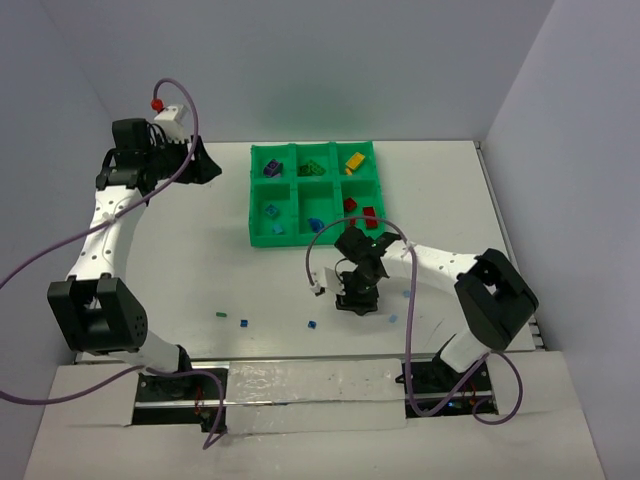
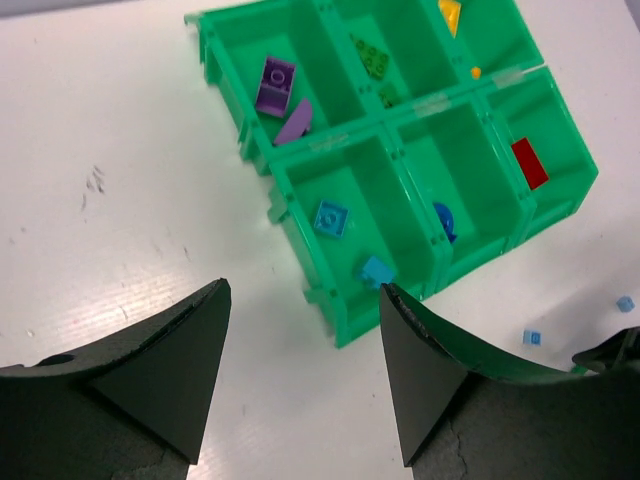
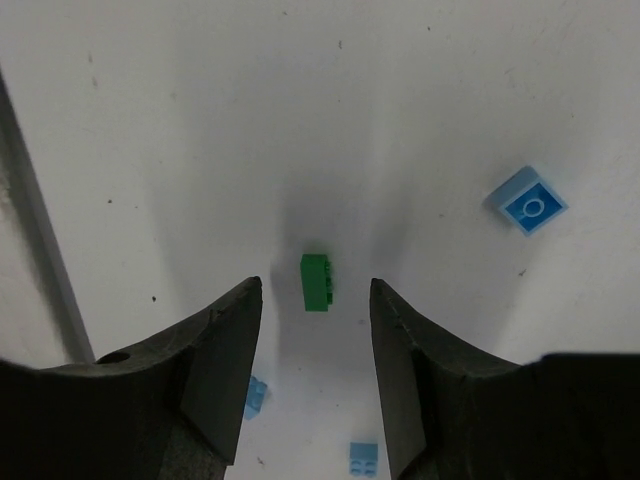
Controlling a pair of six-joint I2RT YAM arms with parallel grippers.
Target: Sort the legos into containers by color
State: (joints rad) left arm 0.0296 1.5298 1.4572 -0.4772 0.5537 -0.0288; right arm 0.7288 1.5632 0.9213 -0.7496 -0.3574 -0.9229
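Centring matters: right claw (image 3: pixel 314 290), released, straddles small green plastic brick (image 3: pixel 318 281) mid-frame; lower squarely onto counter (image 3: pixel 450 90), then clench.

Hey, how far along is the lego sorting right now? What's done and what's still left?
Well along. Done: the green tray holds purple pieces, a red brick and others, grouped by colour. In hand: nothing gripped; the right gripper stands open astride a green brick on the table. The left gripper is open, empty. Left: that brick, another green one and a few loose blue ones, like the blue plate.
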